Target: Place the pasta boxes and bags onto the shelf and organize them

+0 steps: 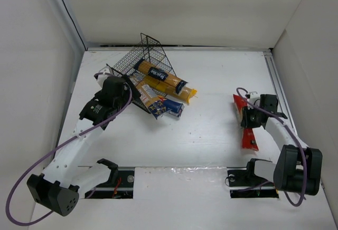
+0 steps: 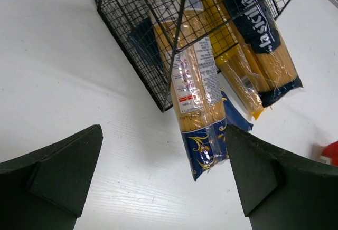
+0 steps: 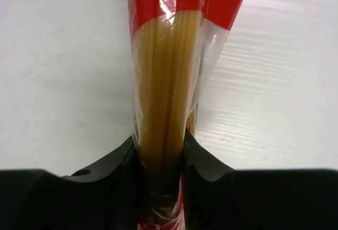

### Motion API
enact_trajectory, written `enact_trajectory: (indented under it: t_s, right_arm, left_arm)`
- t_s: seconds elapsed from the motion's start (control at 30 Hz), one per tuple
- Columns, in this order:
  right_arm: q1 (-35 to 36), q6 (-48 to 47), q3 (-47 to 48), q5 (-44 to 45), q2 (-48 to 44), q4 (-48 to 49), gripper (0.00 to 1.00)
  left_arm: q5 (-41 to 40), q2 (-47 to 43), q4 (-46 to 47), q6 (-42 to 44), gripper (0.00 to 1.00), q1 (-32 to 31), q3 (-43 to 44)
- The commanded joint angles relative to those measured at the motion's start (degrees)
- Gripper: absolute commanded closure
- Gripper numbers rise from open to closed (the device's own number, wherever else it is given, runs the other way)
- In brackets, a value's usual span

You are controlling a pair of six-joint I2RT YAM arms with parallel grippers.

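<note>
The shelf [image 1: 143, 64] [image 2: 136, 40], a black wire-mesh rack, stands tilted at the back left. Out of its open side stick several pasta bags: an orange-brown pack with a dark label [image 1: 158, 75] [image 2: 254, 25], a yellow bag [image 1: 171, 90] [image 2: 240, 79] and a clear bag with a dark-blue end [image 1: 157, 105] [image 2: 203, 130]. A small dark-blue box [image 1: 175, 108] lies beside them. My left gripper [image 1: 127, 90] [image 2: 162, 135] is open just in front of the blue-ended bag, holding nothing. At the right, my right gripper [image 1: 250, 116] [image 3: 161, 145] is shut on the red-and-yellow spaghetti bag [image 1: 249, 137] [image 3: 169, 72], which lies on the table.
White walls enclose the table [image 1: 211, 130] on the left, back and right. A metal rail [image 1: 277, 82] runs along the right edge. The arm bases sit at the near edge.
</note>
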Motion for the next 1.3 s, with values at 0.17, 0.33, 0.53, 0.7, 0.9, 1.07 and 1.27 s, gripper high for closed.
enact_trajectory:
  t_s: [0.17, 0.33, 0.53, 0.7, 0.9, 1.07, 1.27]
  right_arm:
    - [2.43, -3.36, 1.34, -33.37, -10.56, 8.45, 1.00]
    - [7.18, 6.14, 3.96, -39.23, -8.55, 19.71, 1.00]
    - [20.07, 5.64, 14.58, -26.77, -5.92, 19.12, 1.00]
    - [30.38, -2.26, 32.57, -14.91, 5.67, 7.52, 1.00]
    - [40.22, -8.60, 51.14, -2.17, 19.63, -2.75, 1.00]
    - [44.19, -13.01, 70.14, 8.75, 29.59, -13.50, 1.00]
    - [46.74, -25.11, 75.93, 9.63, 31.96, 0.10, 1.00]
  left_arm:
    - [17.27, -0.81, 11.47, 10.81, 0.00, -2.94, -0.94]
    - [25.02, -1.33, 17.03, 12.75, 0.00, -4.88, -0.95]
    - [19.41, -0.81, 14.24, 11.70, 0.00, -6.64, 1.33]
    - [7.66, -0.81, 8.00, 6.43, 0.00, -6.64, 4.40]
    - [-3.96, 0.86, -3.51, -2.62, 0.00, -6.03, 8.19]
    - [-7.40, 0.86, -6.87, -6.76, 0.00, -2.51, 8.98]
    - [-12.50, -0.89, -10.11, -11.41, 0.00, -1.98, 8.37]
